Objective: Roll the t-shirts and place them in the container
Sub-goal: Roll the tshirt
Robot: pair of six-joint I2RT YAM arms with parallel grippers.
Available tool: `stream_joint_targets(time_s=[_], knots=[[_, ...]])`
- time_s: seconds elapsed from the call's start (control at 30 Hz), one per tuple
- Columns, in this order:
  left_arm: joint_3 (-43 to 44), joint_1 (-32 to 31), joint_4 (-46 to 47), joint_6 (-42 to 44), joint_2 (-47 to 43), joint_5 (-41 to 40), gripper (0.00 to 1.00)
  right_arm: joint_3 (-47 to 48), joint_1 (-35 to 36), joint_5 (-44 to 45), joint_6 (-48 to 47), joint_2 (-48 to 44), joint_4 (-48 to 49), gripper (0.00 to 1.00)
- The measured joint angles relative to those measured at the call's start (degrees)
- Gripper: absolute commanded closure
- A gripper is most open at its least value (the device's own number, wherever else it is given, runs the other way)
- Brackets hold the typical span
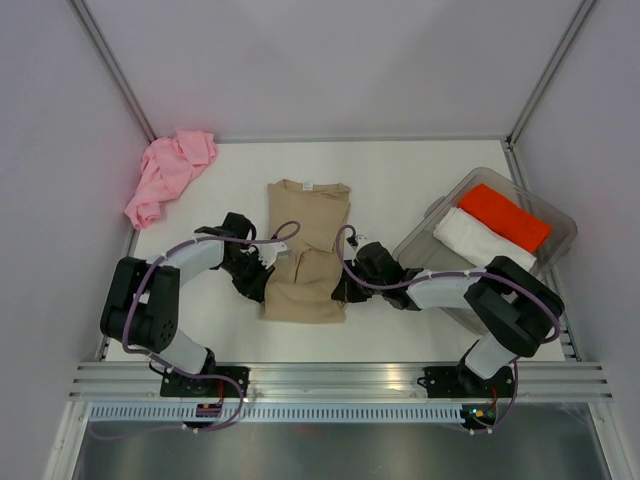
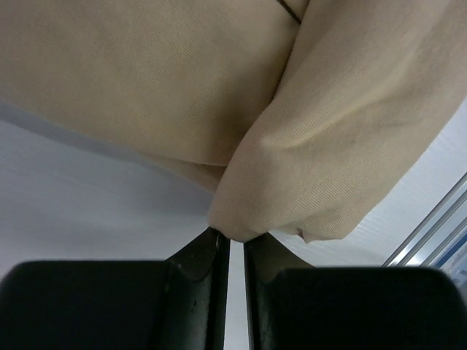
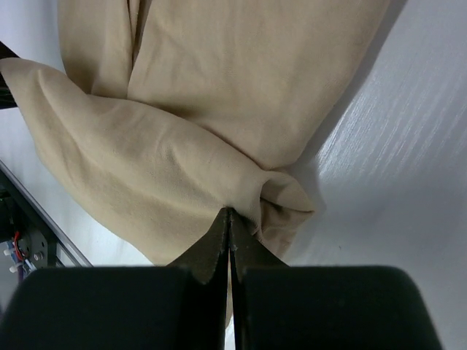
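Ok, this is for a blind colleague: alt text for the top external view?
A tan t-shirt lies lengthwise at centre, gripped by the left hand on its left edge and the right hand on its right. A crumpled pink t-shirt sits far left; a clear tub at right holds a red t-shirt and a white t-shirt.

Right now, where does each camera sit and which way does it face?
Top: above and behind, facing down at the table; left arm and right arm show.
Left wrist: on the left arm, facing along the left gripper, shut on the tan shirt.
Right wrist: likewise, right gripper pinching that shirt.
Shared: all three see the tan shirt.
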Motion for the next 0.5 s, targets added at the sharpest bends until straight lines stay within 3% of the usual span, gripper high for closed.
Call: stream_joint_targets(time_s=[0.17,0.5], knots=[[-0.1,0.0,0.0,0.0,0.5,-0.3,0.83,0.2,-0.3,-0.8,-0.2,0.4,0.3,1.00],[7.7,-2.1,-7.8,0.0,-12.5,1.0,0.72,1.1,-0.1,-0.1,-1.6,-2.1,-3.0,0.98]])
